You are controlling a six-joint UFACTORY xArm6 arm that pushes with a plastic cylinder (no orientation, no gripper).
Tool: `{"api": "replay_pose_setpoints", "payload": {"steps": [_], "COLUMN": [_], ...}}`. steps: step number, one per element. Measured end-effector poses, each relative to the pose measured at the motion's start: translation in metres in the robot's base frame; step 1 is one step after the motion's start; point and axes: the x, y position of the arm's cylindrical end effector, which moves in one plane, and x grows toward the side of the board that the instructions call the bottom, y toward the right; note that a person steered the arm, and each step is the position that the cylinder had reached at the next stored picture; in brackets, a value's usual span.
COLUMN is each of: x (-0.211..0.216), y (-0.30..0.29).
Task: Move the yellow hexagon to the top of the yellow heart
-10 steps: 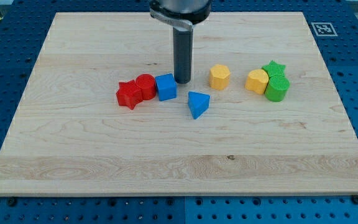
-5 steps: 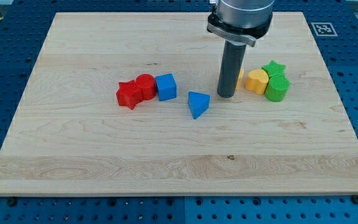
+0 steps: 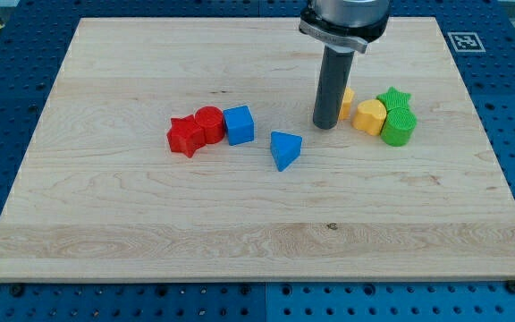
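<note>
The yellow hexagon (image 3: 348, 104) is mostly hidden behind my rod; only a sliver shows at the rod's right edge. The yellow heart (image 3: 370, 116) sits just to its right, touching or nearly touching it. My tip (image 3: 325, 124) rests on the board at the hexagon's lower left, right against it as far as I can tell. A green star (image 3: 393, 97) and a green cylinder-like block (image 3: 399, 127) press against the heart's right side.
A blue triangle (image 3: 283, 149) lies left of and below my tip. Further left sit a blue cube (image 3: 239, 124), a red cylinder (image 3: 208, 122) and a red star-like block (image 3: 184, 136) in a row. The wooden board (image 3: 150, 233) lies on a blue perforated table.
My tip moved right from beside the blue cube to the yellow hexagon's lower left. The hexagon has slid right, toward the yellow heart. Other blocks stayed put.
</note>
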Motion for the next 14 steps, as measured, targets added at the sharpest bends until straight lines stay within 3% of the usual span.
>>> {"api": "replay_pose_setpoints", "payload": {"steps": [1,4,6,9,10,12,14], "x": [0.007,-0.052,-0.037,-0.069,-0.041,-0.067,-0.048], "y": [-0.027,-0.022,-0.016,-0.009,-0.017,0.010,-0.008]}}
